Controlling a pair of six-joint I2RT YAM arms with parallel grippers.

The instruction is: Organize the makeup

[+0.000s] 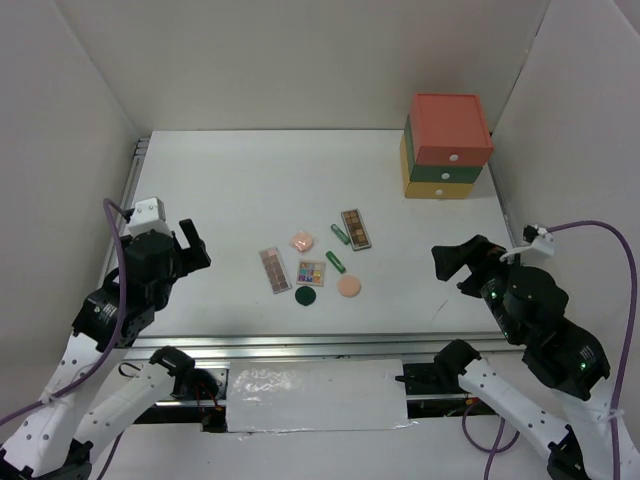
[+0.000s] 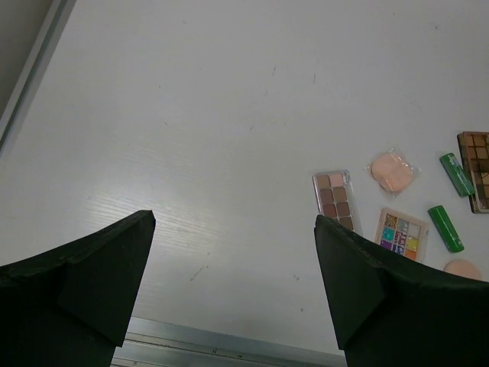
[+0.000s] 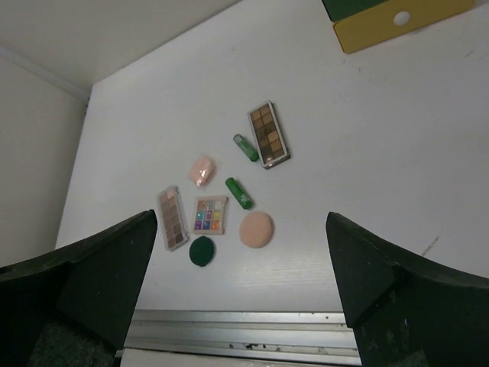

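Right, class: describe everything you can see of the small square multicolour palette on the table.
The square multicolour palette is a small flat case with a pale rim around a grid of pans: blue, purple, yellow, green, reddish. It lies face up on the white table, slightly skewed, between a long brownish palette and a green tube, a dark-green compact just nearer. Nothing clearly touches it.

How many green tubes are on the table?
2. The far green tube lies beside the right-hand long palette. The near green tube lies just beyond the square colourful palette and the peach compact. None looks hidden.
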